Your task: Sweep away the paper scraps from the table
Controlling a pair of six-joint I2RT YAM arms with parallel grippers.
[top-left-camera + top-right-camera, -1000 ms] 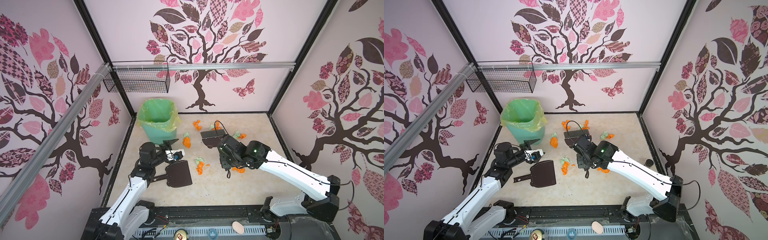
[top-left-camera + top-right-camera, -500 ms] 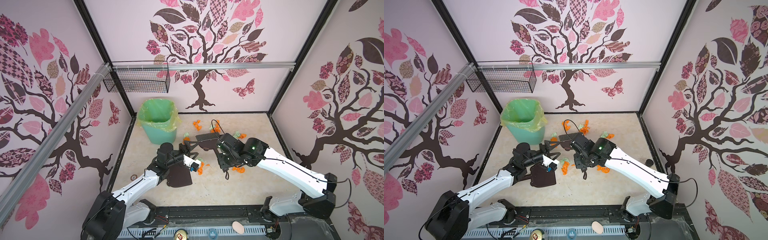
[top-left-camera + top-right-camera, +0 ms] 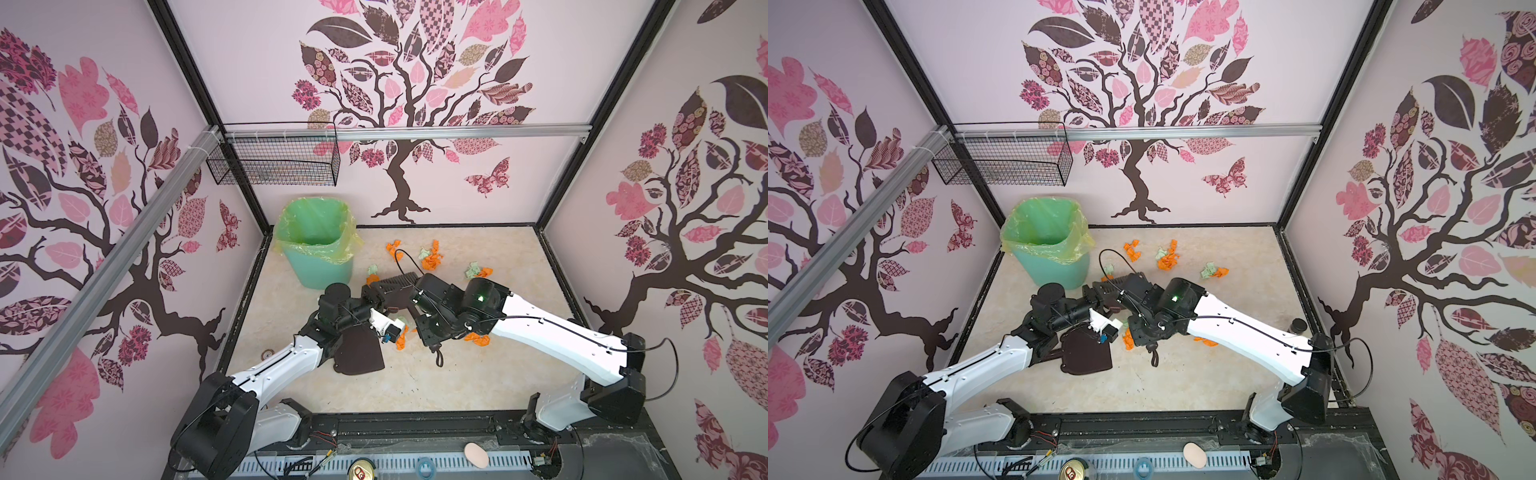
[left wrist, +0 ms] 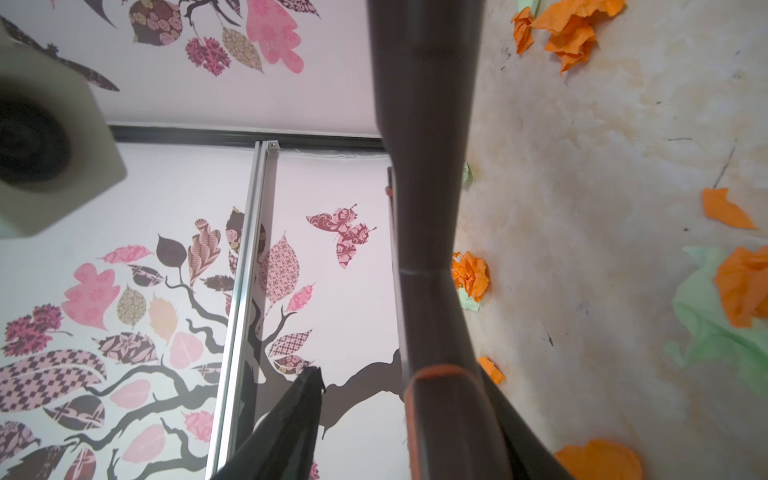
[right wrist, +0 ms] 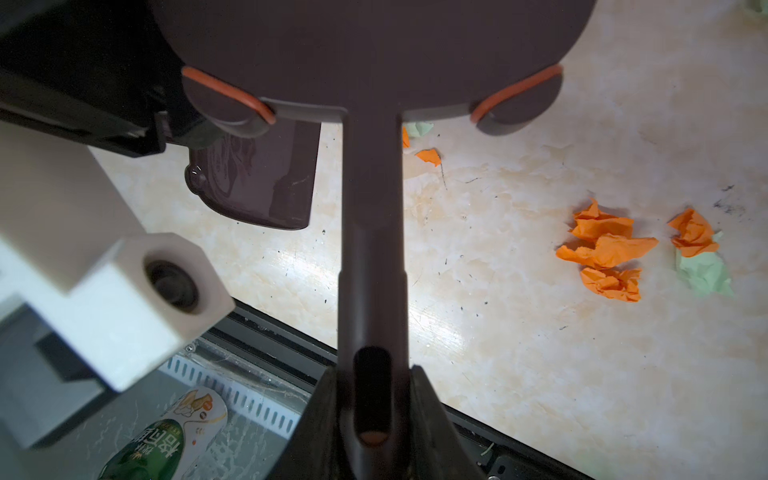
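Pale walls [image 3: 540, 174] with tree decals [image 3: 399, 183]; wire basket [image 3: 274, 164] below aluminium rail [image 3: 457, 134].

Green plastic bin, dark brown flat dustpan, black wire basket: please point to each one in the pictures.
Green plastic bin [image 3: 328, 274], a top view, outer wall.
Dark brown flat dustpan [image 3: 359, 355], a top view, pan surface.
Black wire basket [image 3: 274, 166], a top view, front mesh.

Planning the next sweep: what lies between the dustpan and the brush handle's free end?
Orange paper scraps lie between the dustpan and the brush handle, shown in both top views.
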